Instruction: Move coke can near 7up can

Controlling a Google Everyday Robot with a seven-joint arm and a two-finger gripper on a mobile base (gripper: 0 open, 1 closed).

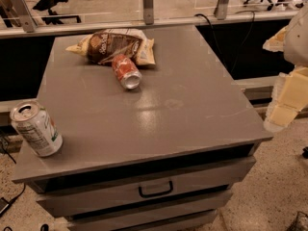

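The coke can (126, 72) is red with a silver end and lies on its side at the back middle of the grey cabinet top (183, 105), touching the front edge of a chip bag. The 7up can (36, 128) is silver-white with green markings and stands upright at the front left corner. My gripper (284, 110) is pale yellow-white and hangs off the cabinet's right side, beyond its edge and far from both cans. It holds nothing that I can see.
A brown and yellow chip bag (113, 45) lies at the back of the top, just behind the coke can. The cabinet has drawers with a black handle (155, 190) in front. A glass railing (144, 4) runs behind it.
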